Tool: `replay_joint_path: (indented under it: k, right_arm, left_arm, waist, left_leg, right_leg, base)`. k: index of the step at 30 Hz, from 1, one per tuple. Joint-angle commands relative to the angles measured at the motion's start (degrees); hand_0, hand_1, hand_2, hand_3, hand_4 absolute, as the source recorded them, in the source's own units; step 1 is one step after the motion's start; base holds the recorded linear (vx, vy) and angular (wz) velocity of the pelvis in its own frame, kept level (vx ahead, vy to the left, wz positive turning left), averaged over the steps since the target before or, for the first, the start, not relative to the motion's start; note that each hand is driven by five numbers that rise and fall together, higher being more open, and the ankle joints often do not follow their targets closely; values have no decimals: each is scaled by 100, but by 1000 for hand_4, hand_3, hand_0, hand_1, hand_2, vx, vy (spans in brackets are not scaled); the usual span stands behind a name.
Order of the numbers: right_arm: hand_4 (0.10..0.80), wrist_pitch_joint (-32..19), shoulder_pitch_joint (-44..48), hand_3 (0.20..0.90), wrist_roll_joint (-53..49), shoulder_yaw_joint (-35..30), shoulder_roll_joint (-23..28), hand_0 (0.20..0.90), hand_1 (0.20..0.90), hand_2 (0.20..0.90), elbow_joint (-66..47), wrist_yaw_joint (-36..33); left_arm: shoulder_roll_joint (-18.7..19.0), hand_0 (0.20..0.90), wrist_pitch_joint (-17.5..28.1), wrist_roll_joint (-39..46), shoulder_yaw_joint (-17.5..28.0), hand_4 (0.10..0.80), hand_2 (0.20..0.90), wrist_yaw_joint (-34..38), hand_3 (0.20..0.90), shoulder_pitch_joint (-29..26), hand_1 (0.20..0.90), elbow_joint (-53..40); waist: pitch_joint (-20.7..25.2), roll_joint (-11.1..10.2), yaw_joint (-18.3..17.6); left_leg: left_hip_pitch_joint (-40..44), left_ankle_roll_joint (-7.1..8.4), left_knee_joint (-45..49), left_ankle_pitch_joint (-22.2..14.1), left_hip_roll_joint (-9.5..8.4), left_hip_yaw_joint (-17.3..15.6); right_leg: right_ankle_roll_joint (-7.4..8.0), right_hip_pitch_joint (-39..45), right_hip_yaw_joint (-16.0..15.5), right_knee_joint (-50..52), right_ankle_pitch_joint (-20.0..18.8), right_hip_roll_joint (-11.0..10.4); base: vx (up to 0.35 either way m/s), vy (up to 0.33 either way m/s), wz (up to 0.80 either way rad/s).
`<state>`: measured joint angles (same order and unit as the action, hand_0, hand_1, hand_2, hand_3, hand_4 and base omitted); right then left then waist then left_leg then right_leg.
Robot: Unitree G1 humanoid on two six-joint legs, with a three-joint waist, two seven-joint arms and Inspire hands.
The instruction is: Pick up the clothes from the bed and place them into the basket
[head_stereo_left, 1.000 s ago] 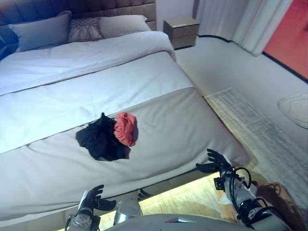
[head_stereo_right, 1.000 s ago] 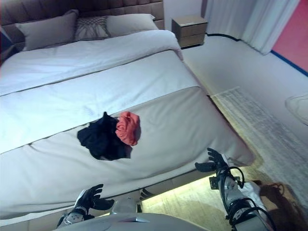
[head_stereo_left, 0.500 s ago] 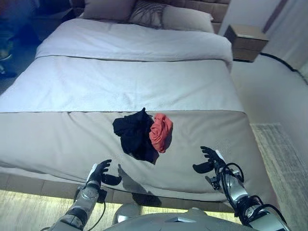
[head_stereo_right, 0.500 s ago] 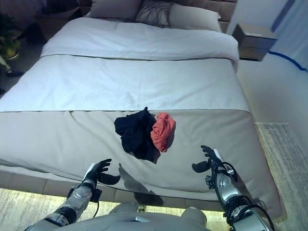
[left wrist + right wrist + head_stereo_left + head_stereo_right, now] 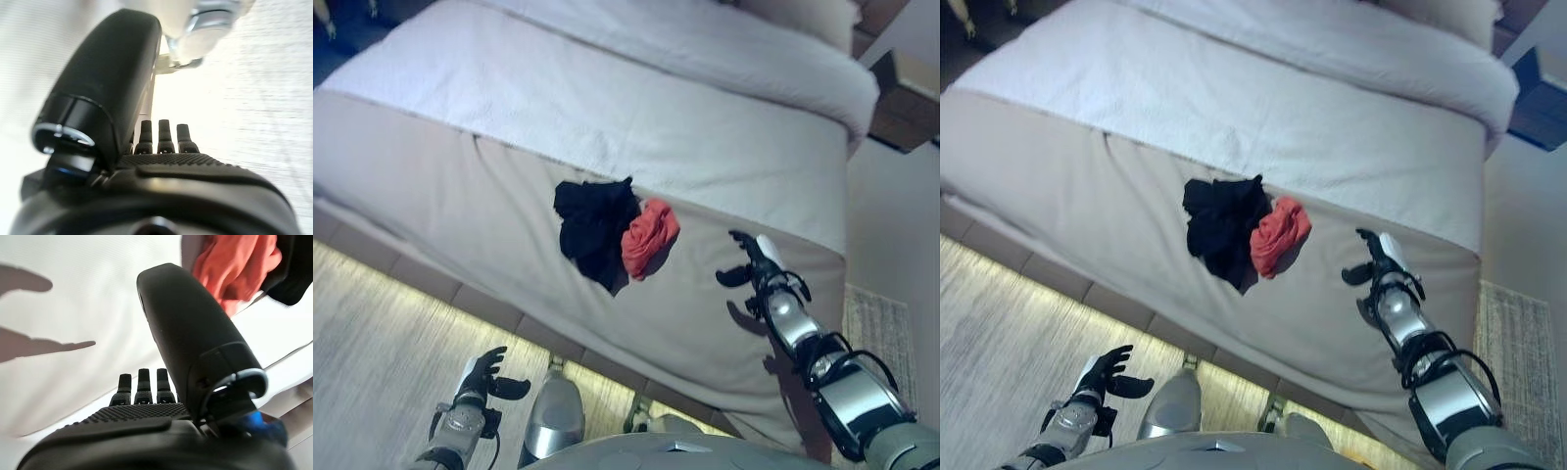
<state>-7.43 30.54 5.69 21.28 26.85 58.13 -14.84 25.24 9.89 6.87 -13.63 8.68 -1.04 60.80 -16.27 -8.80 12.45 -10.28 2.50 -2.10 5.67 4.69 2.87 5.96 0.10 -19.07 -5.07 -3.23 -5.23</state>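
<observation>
A black garment (image 5: 592, 222) lies crumpled on the grey foot of the bed (image 5: 480, 211), with a red garment (image 5: 648, 236) bunched against its right side. My right hand (image 5: 752, 262) hovers over the bed cover a short way right of the red garment (image 5: 234, 264), open, holding nothing. My left hand (image 5: 478, 376) hangs low over the wooden floor beside the bed, open and empty; its wrist view shows straight fingers (image 5: 160, 137) over pale floor. No basket is in view.
A white duvet (image 5: 636, 88) covers the bed's upper part. A lit strip runs along the bed base above the wooden floor (image 5: 382, 343). A pale rug (image 5: 871, 318) lies at the right, and a nightstand (image 5: 903, 103) stands at the far right.
The camera has swung, so the bed now runs diagonally. My right hand has risen over the bed cover towards the red garment; my left hand now hangs over the floor. The clothes lie unmoved.
</observation>
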Motion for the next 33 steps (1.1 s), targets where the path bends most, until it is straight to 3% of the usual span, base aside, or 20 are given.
replay_joint_path:
  k: [1, 8, 20, 21, 30, 31, 32, 33]
  right_arm:
    - [800, -263, 609, 900, -110, 248, 531, 900, 900, 900, -354, -247]
    - [800, -269, 1206, 900, -207, 419, 629, 900, 900, 900, -91, -339]
    - [800, -59, 2504, 900, -217, 615, 923, 900, 900, 900, 633, -547]
    - [800, 9, 2613, 900, -184, 653, 929, 900, 900, 900, 663, -533]
    - [800, 1108, 3066, 900, -313, 855, 960, 900, 900, 900, 1125, 155]
    - [665, 1113, 3075, 765, -311, 856, 948, 785, 785, 785, 1192, 153]
    - [199, 1119, 3069, 299, -377, 861, 951, 385, 385, 385, 1220, 120]
    - [100, 1059, 3047, 200, -534, 821, 962, 300, 300, 300, 1247, 160]
  left_arm:
    - [255, 900, 333, 66, 34, 800, 900, -5, 900, -84, 900, -261]
    - [331, 900, 501, 212, -34, 800, 900, -68, 900, -201, 900, -259]
    - [313, 900, 582, 464, -249, 800, 900, -70, 900, -262, 900, -461]
    - [324, 900, 561, 467, -228, 800, 900, -117, 900, -261, 900, -494]
    - [411, 900, 459, 651, -278, 800, 900, -261, 900, -281, 900, -731]
    - [428, 900, 410, 655, -289, 800, 900, -285, 900, -288, 900, -790]
    - [438, 900, 396, 664, -291, 800, 900, -301, 900, -280, 900, -820]
    - [465, 900, 379, 683, -276, 800, 900, -330, 900, -242, 900, -872]
  waist:
    - [-78, 270, 286]
    - [-413, 437, 499]
    - [-827, 962, 681]
    - [-836, 988, 696]
    - [-1003, 1217, 702]
    - [-1015, 1239, 711]
    - [-1020, 1252, 714]
    - [-1017, 1260, 715]
  left_leg:
    - [89, -34, 288, -314, -80, -297]
    - [-437, 77, 778, -320, -116, -153]
    - [-1642, 36, 1648, -273, -360, 160]
    - [-1649, 64, 1705, -444, -336, 187]
    - [-2132, 9, 1968, -398, -317, 185]
    - [-2172, 1, 2047, -421, -333, 212]
    - [-2185, 0, 2094, -438, -337, 228]
    - [-2177, -3, 2144, -460, -339, 241]
  right_leg:
    - [53, -582, 58, 1033, 142, -133]
    - [-65, -748, -165, 1197, 199, -147]
    - [-310, -1902, -282, 2161, 378, -343]
    - [-259, -1945, -205, 2281, 552, -342]
    - [-322, -2568, -114, 2841, 724, -460]
    - [-343, -2598, -104, 2908, 753, -469]
    - [-355, -2604, -98, 2939, 771, -471]
    - [-371, -2582, -83, 2971, 802, -469]
  base:
    - [26, -61, 29]
    - [28, -67, 15]
    - [12, -12, 10]
    - [108, -39, 3]
    - [9, -2, 0]
    - [-4, -4, -4]
    - [4, -7, -3]
    - [0, 0, 0]
